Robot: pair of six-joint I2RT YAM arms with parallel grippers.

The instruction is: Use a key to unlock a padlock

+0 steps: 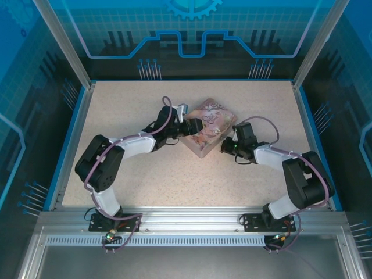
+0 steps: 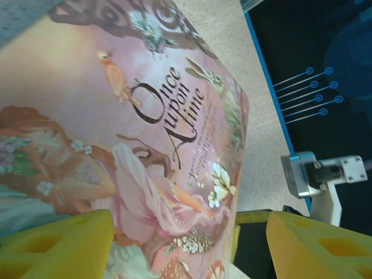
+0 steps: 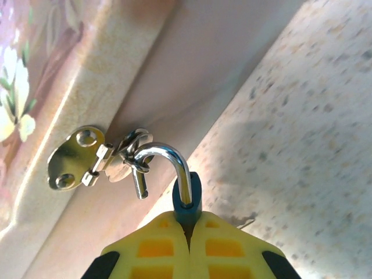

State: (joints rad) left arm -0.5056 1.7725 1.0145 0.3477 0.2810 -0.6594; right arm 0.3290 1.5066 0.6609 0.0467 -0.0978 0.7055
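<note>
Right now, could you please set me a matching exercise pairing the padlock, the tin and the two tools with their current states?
Things:
1. padlock
2. tin
3. left tool
4. right tool

States:
A. open, fingers spread wide
B. shackle hooked through the latch
C. shut on a small blue body
D. pink, resting on the table

Pairs: 1-B, 2-D, 3-A, 4-C
</note>
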